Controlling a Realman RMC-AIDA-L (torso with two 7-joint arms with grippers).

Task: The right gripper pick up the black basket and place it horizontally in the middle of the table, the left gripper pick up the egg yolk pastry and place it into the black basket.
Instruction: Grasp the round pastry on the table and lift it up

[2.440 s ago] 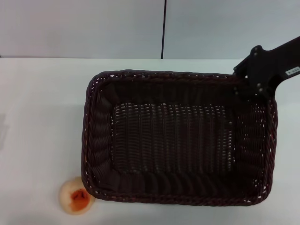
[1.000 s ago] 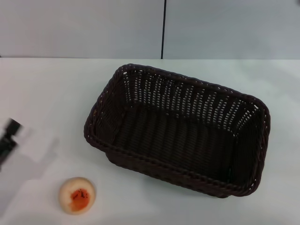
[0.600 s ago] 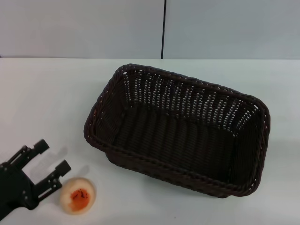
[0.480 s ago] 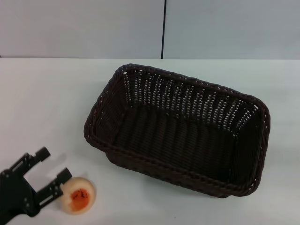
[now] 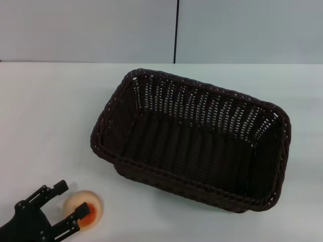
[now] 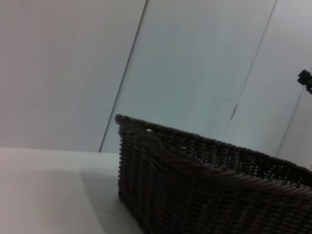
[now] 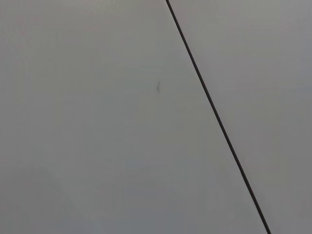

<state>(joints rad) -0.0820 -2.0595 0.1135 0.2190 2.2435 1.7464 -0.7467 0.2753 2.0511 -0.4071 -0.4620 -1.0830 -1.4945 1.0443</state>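
Note:
The black basket (image 5: 192,138) stands empty in the middle of the white table (image 5: 45,111), turned at a slant, its long side running from far left to near right. It also shows in the left wrist view (image 6: 204,185). The egg yolk pastry (image 5: 92,203) lies on the table near the front left, apart from the basket's near left corner. My left gripper (image 5: 68,201) is open at the pastry, one finger on its left and the other lying across its front. My right gripper is out of view.
A grey wall with a dark vertical seam (image 5: 176,30) runs behind the table. A small dark part (image 6: 305,80) shows at the edge of the left wrist view; I cannot tell what it is.
My right gripper let go of the basket and left the view; the basket now lies slanted. My left gripper came in from the left and moved its open fingers onto the pastry.

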